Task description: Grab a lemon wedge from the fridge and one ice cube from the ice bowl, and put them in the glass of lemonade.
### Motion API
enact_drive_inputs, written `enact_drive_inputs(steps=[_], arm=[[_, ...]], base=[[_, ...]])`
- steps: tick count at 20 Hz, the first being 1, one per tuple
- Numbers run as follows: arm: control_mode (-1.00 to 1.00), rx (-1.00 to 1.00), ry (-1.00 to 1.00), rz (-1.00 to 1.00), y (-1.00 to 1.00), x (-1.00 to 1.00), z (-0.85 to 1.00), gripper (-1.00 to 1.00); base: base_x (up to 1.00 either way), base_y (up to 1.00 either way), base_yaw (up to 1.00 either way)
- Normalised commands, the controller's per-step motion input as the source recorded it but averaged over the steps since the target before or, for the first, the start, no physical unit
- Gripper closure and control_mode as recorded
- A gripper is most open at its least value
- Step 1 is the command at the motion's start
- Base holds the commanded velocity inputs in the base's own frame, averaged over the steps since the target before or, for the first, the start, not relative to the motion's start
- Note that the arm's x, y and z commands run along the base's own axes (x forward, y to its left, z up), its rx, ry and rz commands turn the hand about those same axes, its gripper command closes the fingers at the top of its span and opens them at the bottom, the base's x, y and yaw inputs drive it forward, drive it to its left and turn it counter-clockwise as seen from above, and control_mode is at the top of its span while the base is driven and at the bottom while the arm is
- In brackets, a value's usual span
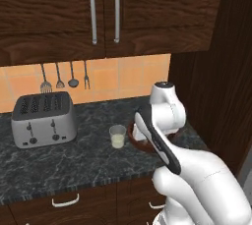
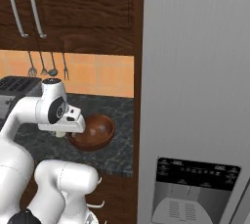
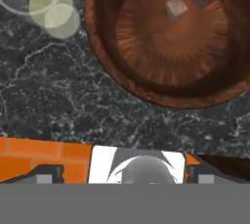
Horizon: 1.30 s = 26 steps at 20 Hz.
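Note:
The ice bowl (image 3: 105,52), wide and reddish-brown, stands on the dark counter with two pale ice cubes (image 3: 177,7) on its floor. The bowl (image 2: 97,131) also shows beside the fridge (image 2: 195,71), whose grey doors are shut. Left of the bowl (image 1: 133,139) is the glass of lemonade (image 1: 117,136), a small clear tumbler (image 3: 51,4) with pale yellow liquid. My gripper (image 3: 122,174) hangs open above the counter beside the bowl's rim, with nothing between its wide-set fingertips (image 3: 46,173). The lemon wedge is out of view.
A silver toaster (image 1: 43,120) stands at the counter's left. Utensils (image 1: 59,76) hang on the orange tile wall under dark wood cabinets (image 1: 103,8). A black dispenser panel (image 2: 195,184) is set low in the fridge door.

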Motion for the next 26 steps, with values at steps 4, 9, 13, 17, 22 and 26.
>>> enact_drive_inputs(steps=[4,9,13,17,22,26], arm=[[-1.0,0.0,0.0,0.15,-0.35,1.0,-0.17,-1.0],[-1.0,0.02,0.0,0.05,-0.32,0.77,0.02,-1.0],[-1.0,0.0,0.0,0.03,-0.1,0.47,-0.17,-1.0],[-1.0,-0.03,0.02,0.0,0.02,0.09,-0.31,-1.0],[-1.0,-0.02,0.0,0.0,0.0,0.01,-0.21,-1.0],[-1.0,-0.01,0.0,0.0,0.0,0.13,-0.09,-1.0]], base=[[0.0,0.0,0.0],[0.0,0.0,0.0],[0.0,0.0,0.0],[0.0,0.0,0.0],[0.0,0.0,0.0],[0.0,0.0,0.0]])
